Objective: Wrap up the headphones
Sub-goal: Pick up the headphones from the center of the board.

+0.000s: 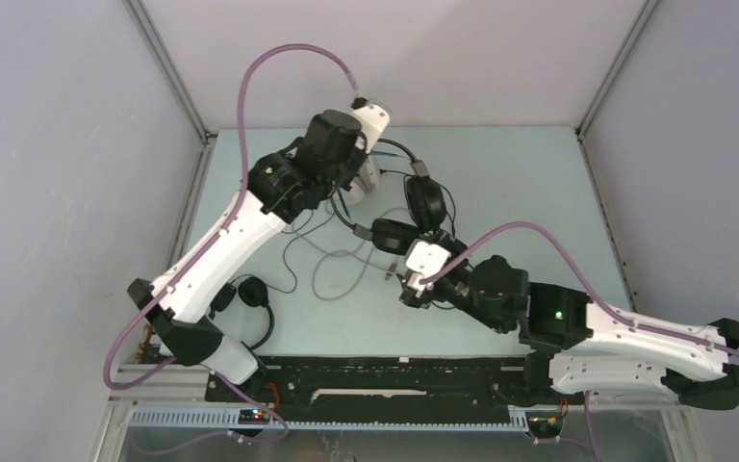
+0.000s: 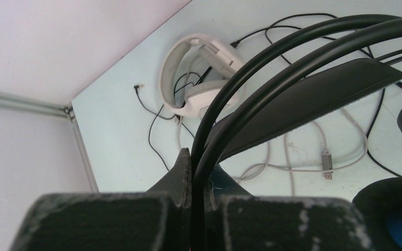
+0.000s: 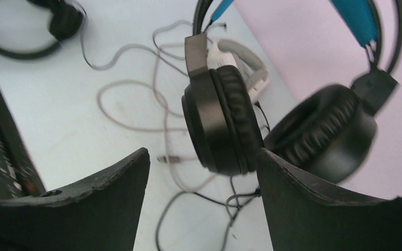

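Note:
My left gripper (image 2: pixel 199 157) is shut on the thin twin hoops of the bulky black headphones (image 1: pixel 421 200), holding the headband (image 2: pixel 314 89) off the table. Their blue padding (image 3: pixel 357 19) shows in the right wrist view. My right gripper (image 3: pixel 203 151) stands open just short of one black ear cup (image 3: pixel 221 125), touching nothing; the other ear cup (image 3: pixel 319 137) hangs to its right. The white-grey headphones (image 2: pixel 199 78) lie on the table under the left arm, their grey cable (image 1: pixel 332 274) looping forward to a USB plug (image 2: pixel 327 166). The small slim black headphones (image 1: pixel 250 296) lie at the near left.
Thin black cable (image 2: pixel 154 136) tangles with the grey one on the pale table (image 1: pixel 520 183). Grey enclosure walls (image 1: pixel 58 144) stand on both sides. A black rail (image 1: pixel 394 377) runs along the near edge.

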Motion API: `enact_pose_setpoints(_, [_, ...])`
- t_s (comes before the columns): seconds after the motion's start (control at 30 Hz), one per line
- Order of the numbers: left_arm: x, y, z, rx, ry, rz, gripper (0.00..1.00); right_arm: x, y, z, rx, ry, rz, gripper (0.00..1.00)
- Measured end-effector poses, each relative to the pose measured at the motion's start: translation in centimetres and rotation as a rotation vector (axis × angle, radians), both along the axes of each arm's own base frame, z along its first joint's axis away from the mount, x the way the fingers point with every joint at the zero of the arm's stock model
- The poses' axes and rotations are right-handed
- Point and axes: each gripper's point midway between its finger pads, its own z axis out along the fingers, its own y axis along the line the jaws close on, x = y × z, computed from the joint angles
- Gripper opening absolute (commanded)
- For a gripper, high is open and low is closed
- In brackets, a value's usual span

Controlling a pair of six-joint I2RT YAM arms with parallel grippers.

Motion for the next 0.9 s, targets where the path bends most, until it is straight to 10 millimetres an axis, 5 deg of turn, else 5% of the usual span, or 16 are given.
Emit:
enact_pose_setpoints(0.2, [-0.7,4.4,-0.6,-0.077,0.035,0.081,0.0,-2.2,-1.2,5.2,0.275,0.051,0.068,0.78])
enact_pose_setpoints(0.37, [-2.2,6.2,-0.1,-0.16,0.049,0.109,0.0,-2.4,-2.8,7.9,0.381,0.029,0.071,0.79])
enact_pose_setpoints(0.47, [-2.9,6.6,0.9,-0.244,0.051,0.113,0.0,-1.7,-3.4,7.3,0.379,0.008,0.048,0.79])
enact_pose_setpoints(0.7, [-5.4,6.5,3.1,-0.371,0.051,0.057,0.0,0.5,-5.9,2.1,0.311,0.003,0.016,0.79])
enact_pose_setpoints(0.9, [-7.6,5.2,3.7,-0.455,0.102,-0.034,0.0,0.7,-6.6,2.2,0.365,-0.027,0.1,0.78])
